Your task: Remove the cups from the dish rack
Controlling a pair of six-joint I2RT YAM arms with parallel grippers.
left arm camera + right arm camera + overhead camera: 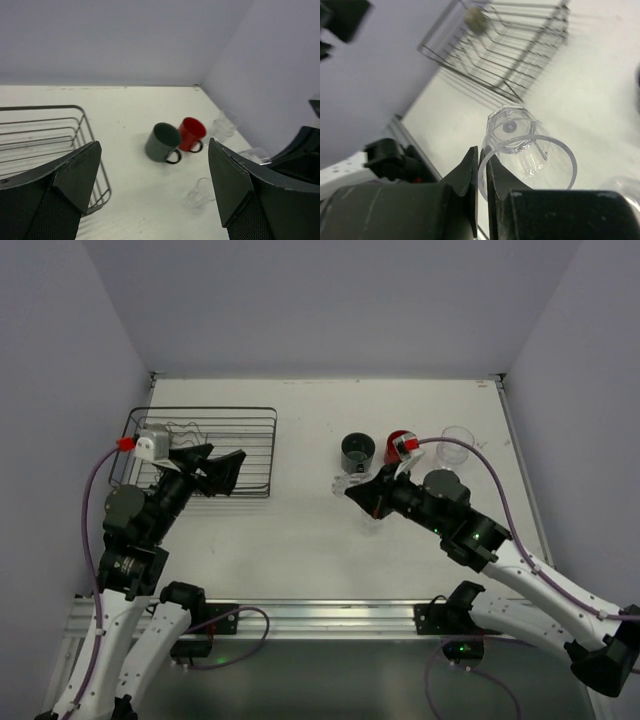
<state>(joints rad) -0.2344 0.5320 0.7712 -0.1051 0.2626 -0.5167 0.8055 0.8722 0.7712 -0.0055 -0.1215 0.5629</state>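
Pinching the thin rim of the small clear tumbler (pixel 520 150), the right gripper (pixel 481 161) has its fingers squeezed together on the glass. The tumbler is out of the dish rack (pixel 200 410), at 6 o'clock from the dark grey-green mug (pixel 357 450). I think it is light, hard, slippery and easy to break, so the rim wall looks like the best place to hold. The left gripper (pixel 218 465) is wide and holds nothing. It hides the rack's 5 o'clock part. A small olive blob (pixel 476 17) by the rack is too blurry to name.
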